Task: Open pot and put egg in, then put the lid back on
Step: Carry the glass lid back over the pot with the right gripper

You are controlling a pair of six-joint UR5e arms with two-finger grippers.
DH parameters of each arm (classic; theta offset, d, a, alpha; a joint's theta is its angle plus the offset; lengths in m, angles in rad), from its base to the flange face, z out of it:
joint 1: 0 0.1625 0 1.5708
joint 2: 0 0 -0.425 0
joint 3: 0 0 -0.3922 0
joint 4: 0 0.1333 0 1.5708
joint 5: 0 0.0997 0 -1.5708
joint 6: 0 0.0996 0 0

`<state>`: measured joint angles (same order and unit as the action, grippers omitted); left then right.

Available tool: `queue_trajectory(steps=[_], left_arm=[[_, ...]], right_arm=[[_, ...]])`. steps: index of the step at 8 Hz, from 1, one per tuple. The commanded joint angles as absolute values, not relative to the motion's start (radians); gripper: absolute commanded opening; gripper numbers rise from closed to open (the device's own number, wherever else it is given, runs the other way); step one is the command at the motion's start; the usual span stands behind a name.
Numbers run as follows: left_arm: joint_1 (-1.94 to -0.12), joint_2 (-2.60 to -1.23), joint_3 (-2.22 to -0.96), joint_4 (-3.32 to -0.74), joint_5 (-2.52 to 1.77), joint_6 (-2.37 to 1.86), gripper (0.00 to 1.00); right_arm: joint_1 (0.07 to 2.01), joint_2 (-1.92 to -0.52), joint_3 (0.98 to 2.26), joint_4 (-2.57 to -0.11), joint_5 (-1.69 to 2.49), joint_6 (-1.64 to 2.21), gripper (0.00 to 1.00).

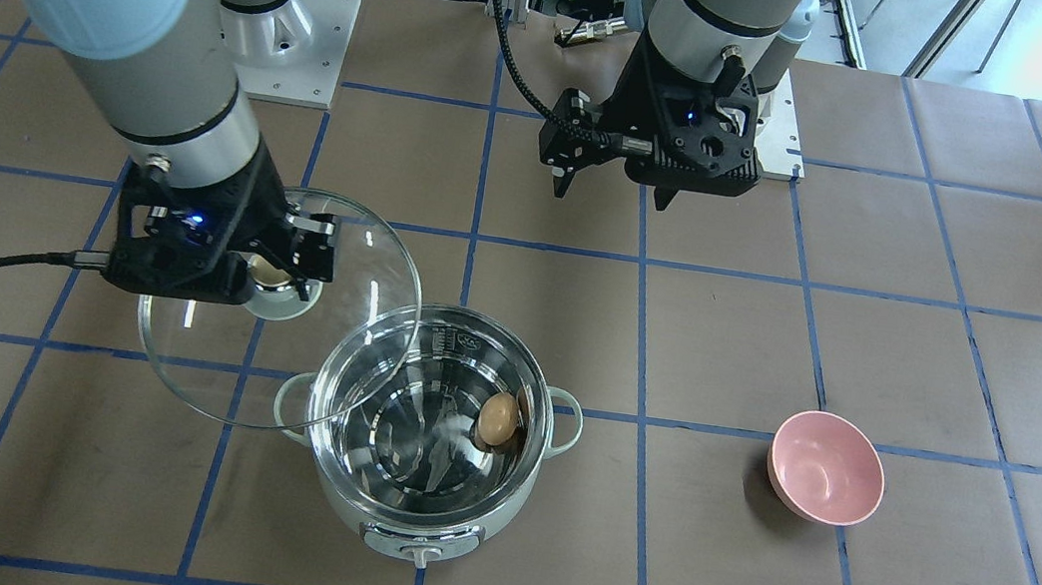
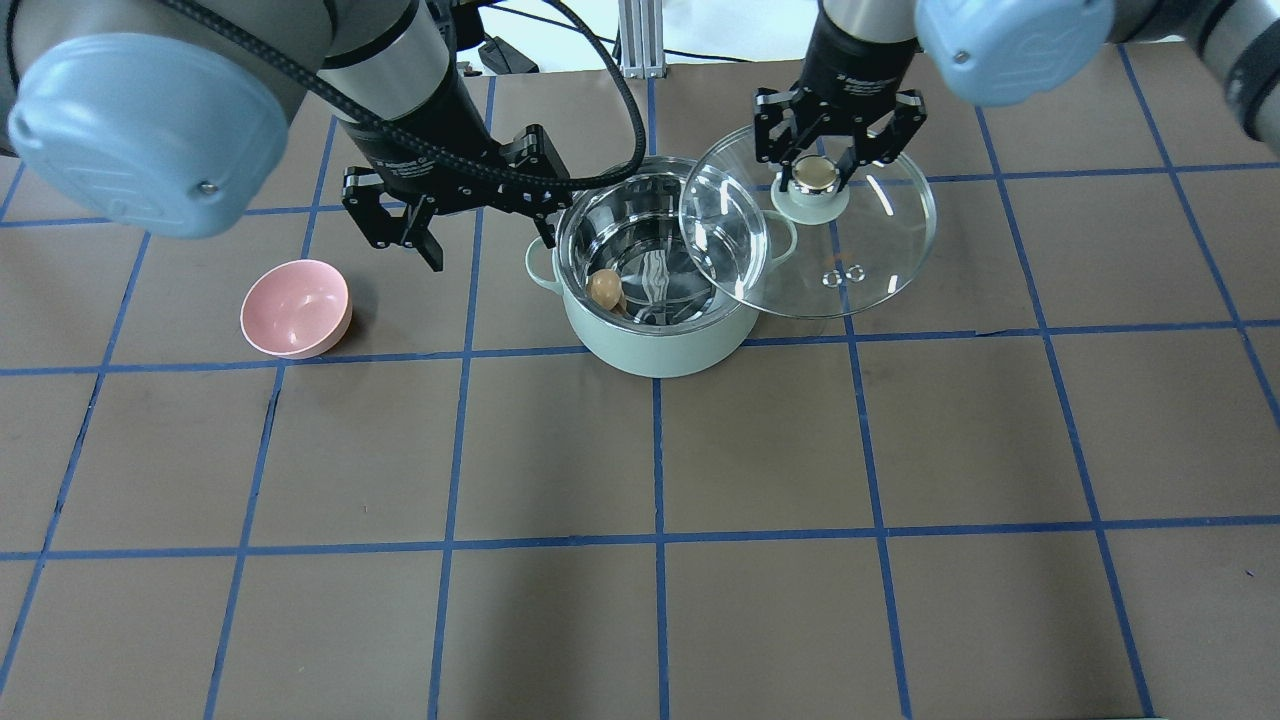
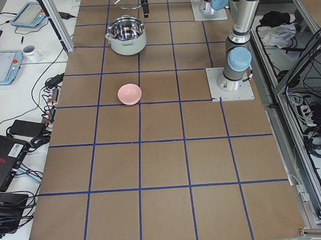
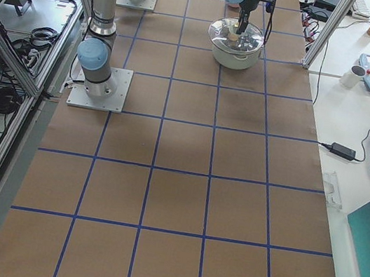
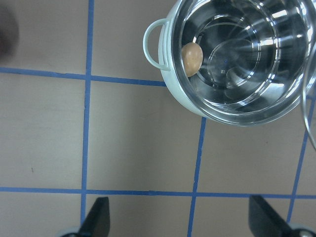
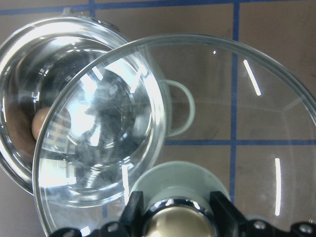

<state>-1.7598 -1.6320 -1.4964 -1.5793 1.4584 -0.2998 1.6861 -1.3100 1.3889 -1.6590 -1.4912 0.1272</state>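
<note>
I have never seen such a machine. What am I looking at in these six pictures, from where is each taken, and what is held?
These are two robot arms at a table. Four pictures come from fixed cameras: one facing the robot, one above and behind it, one at each table end. Two come from wrist cameras. On the table stand an open green pot with an egg inside and a pink bowl. The right arm's two fingers grip the glass lid by its knob, partly over the pot. The left arm's two fingers are open and empty.
</note>
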Motion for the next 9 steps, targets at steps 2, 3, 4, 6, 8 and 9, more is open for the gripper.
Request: queue_trajectory(steps=[2,3,4,6,8,9], left_arm=[[-1.686,-1.559,-1.496,-1.713,1.552,-0.068,1.0],[-1.678,-1.559,-1.496,-1.713,1.555,-0.06,1.0],[-1.666,-1.559,-1.493,-1.712,1.551,-0.042,1.0],[-1.614,-1.552,-1.493,-1.715,1.552,0.02,1.0],[-1.589,-1.545,-1.491,-1.717,1.526,0.035,1.0],[-1.58,-1.546,-1.493,-1.715,1.51,0.035,1.0]], right_arm=[[1.799,-1.207,1.335,-1.773,-1.422,0.251,0.0],[1.807,-1.203,1.335,-1.776,-1.413,0.256,0.0],[1.819,-1.184,1.335,-1.776,-1.413,0.265,0.0],[1.839,-1.158,1.335,-1.792,-1.414,0.284,0.0],[1.839,-1.138,1.335,-1.793,-1.414,0.296,0.0],[1.839,-1.135,1.335,-1.793,-1.414,0.296,0.0]])
